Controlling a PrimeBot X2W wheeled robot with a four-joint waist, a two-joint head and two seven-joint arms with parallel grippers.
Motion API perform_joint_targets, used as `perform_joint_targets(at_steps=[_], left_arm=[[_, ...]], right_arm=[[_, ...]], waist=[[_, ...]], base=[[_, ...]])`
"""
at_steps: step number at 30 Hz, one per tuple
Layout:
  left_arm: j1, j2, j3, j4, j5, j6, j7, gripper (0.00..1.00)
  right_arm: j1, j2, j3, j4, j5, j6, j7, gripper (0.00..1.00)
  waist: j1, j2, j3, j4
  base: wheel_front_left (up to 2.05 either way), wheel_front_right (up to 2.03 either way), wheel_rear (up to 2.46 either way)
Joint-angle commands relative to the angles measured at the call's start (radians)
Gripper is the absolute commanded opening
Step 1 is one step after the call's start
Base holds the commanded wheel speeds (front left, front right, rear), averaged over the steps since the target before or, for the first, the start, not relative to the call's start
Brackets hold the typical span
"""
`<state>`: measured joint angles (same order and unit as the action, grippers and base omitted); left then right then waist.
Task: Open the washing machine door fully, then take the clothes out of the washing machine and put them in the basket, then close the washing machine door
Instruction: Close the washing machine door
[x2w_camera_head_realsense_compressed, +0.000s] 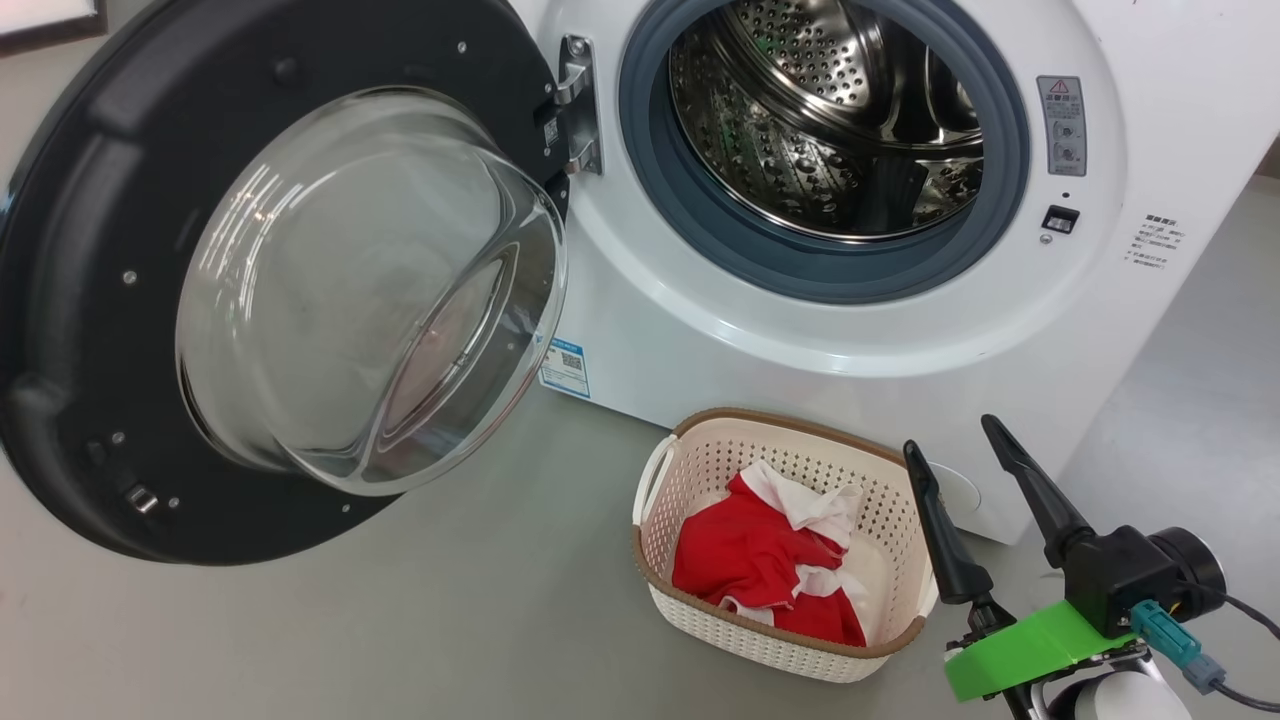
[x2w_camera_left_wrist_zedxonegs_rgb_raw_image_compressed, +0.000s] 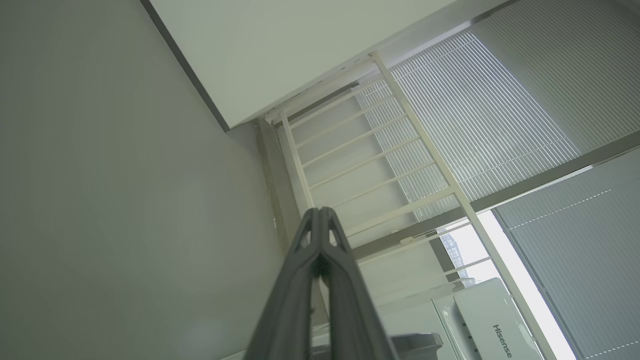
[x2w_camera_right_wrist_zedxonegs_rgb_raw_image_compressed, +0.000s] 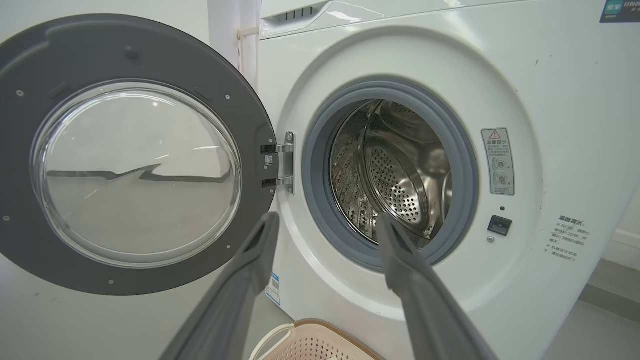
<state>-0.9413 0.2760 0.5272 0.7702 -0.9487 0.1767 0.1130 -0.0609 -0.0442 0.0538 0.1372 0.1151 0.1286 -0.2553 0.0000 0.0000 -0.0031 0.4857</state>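
While the left claw (x2w_camera_left_wrist_zedxonegs_rgb_raw_image_compressed: 320, 216) is clenched empty, the right claw (x2w_camera_head_realsense_compressed: 949, 433), released, tilts up beside the basket (x2w_camera_head_realsense_compressed: 780, 418).

My head camera looks down from close behind my right pincer (x2w_camera_head_realsense_compressed: 947, 432) at the washing machine (x2w_camera_head_realsense_compressed: 700, 330) and its door (x2w_camera_head_realsense_compressed: 80, 250) — that wrist's camera shares both, level; my left pincer (x2w_camera_left_wrist_zedxonegs_rgb_raw_image_compressed: 320, 212) aims its own up at window blinds (x2w_camera_left_wrist_zedxonegs_rgb_raw_image_compressed: 475, 115).

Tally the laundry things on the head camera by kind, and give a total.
washing machine: 1
washing machine door: 1
basket: 1
heap of red clothes: 1 (the garments in it cannot be counted apart)
Total: 4
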Motion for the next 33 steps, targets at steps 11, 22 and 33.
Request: perform_joint_targets(at_steps=[11, 22, 33], left_arm=[[-0.024, 0.113, -0.023, 0.166, -0.027, -0.055, 0.183, 0.00], [-0.009, 0.137, -0.044, 0.271, -0.044, -0.131, 0.282, 0.00], [0.001, 0.093, -0.006, 0.320, -0.131, -0.213, 0.379, 0.00]], right_arm=[[-0.032, -0.006, 0.037, -0.009, 0.009, 0.002, -0.006, 1.00], [-0.033, -0.006, 0.033, -0.016, 0.003, 0.002, -0.006, 1.00], [-0.034, -0.006, 0.033, -0.033, 0.013, 0.002, -0.006, 1.00]], waist=[[0.0000, 0.0000, -0.005, -0.037], [0.0000, 0.0000, 0.000, -0.052], [0.0000, 0.0000, 0.017, -0.026]], base=[[0.00, 0.00, 0.00], [0.00, 0.00, 0.00], [0.00, 0.00, 0.00]])
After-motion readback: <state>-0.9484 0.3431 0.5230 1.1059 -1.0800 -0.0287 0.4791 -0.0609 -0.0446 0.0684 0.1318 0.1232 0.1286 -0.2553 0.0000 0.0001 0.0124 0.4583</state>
